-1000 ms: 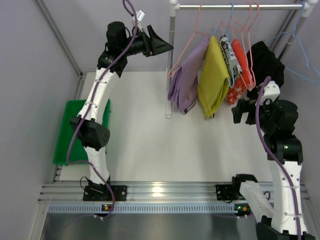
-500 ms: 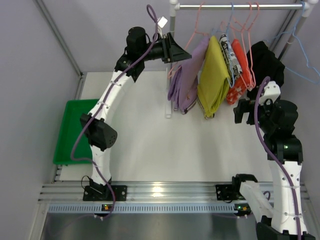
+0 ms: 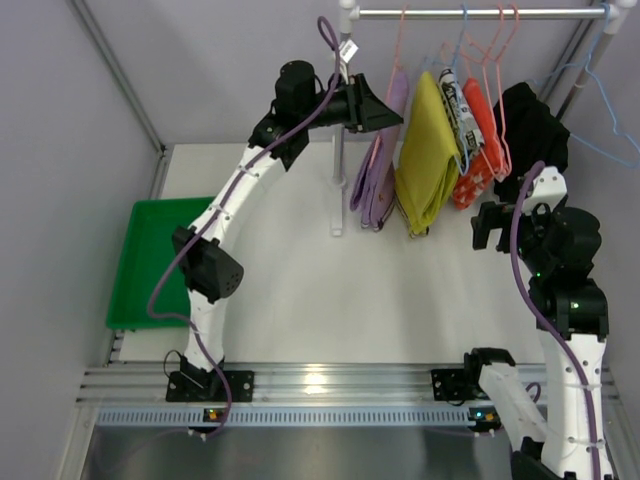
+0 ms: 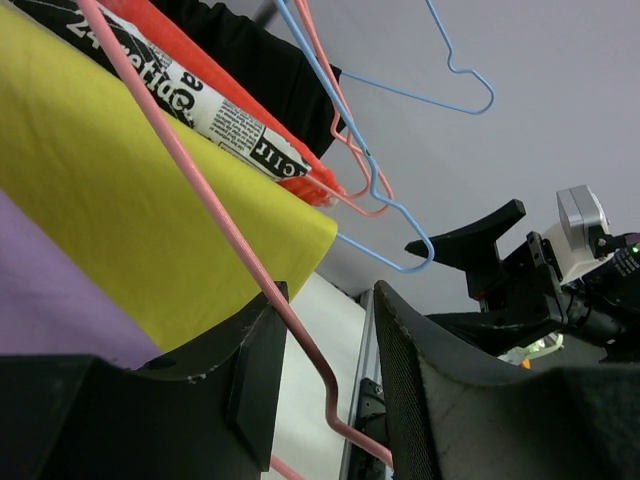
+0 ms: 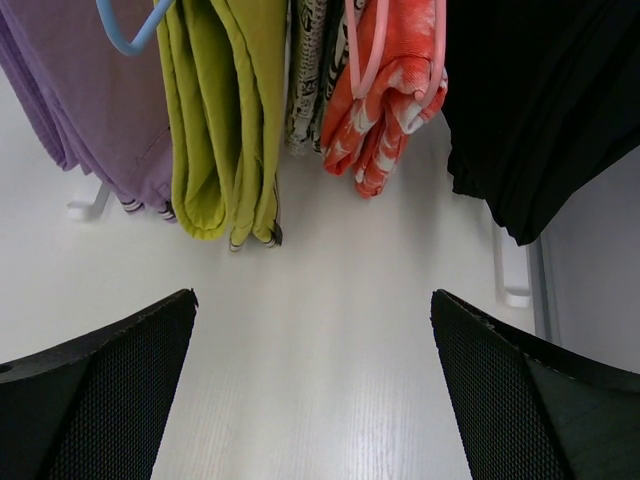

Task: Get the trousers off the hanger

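Observation:
The lilac trousers (image 3: 375, 180) hang folded over the pale pink wire hanger (image 3: 400, 45) at the left end of the rail. My left gripper (image 3: 392, 112) is up at the hanger's shoulder, just above the cloth. In the left wrist view the pink hanger (image 4: 200, 190) runs down between the fingers of the left gripper (image 4: 330, 300). The jaws stand a finger-width apart, much wider than the wire, with a patch of trousers (image 4: 40, 290) at the lower left. My right gripper (image 3: 490, 225) hangs wide open and empty (image 5: 312, 300) over the table, below the garments and the trousers (image 5: 90, 110).
A mustard-yellow garment (image 3: 425, 150), a newsprint-patterned one (image 3: 458, 110), an orange one (image 3: 482, 140) and a black one (image 3: 530, 125) share the rail (image 3: 480, 13). An empty light blue hanger (image 3: 600, 110) hangs far right. A green tray (image 3: 150, 260) lies at the table's left.
My left arm swung right to the pink hanger and its jaws narrowed around the wire. The trousers shifted right and now hang narrower. The right arm barely moved.

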`<state>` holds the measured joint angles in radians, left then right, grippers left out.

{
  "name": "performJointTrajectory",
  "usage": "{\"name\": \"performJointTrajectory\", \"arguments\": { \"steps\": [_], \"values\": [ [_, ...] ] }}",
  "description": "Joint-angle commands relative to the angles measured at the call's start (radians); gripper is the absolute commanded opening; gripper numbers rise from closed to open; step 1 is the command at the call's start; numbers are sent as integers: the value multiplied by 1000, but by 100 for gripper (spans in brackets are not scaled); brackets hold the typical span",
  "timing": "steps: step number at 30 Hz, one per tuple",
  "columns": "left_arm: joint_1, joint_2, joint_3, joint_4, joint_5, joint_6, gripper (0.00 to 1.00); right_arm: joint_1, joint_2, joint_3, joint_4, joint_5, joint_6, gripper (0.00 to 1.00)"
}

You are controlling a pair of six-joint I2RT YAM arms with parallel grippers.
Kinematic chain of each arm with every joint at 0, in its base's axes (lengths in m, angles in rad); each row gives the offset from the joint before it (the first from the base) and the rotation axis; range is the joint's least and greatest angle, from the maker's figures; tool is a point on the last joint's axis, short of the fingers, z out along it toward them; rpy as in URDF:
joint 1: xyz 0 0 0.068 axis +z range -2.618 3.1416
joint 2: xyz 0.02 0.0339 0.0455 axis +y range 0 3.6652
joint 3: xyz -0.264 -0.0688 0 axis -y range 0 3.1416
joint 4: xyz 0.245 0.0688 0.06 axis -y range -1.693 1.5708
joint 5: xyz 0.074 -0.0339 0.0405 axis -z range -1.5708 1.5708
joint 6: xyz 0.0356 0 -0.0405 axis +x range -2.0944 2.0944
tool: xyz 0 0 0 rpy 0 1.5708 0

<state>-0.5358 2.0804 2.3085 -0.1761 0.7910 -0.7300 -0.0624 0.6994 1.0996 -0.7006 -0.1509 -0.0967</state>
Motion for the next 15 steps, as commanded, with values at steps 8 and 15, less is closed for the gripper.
{"name": "performJointTrajectory", "arguments": {
  "steps": [8, 15],
  "values": [
    [-3, 38, 49, 205, -68, -25, 11, -17, -18, -1, -20, 13, -15, 100],
    [-3, 29, 49, 274, -114, -12, 0, -17, -35, -20, -19, 14, -21, 100]
  ]
}}
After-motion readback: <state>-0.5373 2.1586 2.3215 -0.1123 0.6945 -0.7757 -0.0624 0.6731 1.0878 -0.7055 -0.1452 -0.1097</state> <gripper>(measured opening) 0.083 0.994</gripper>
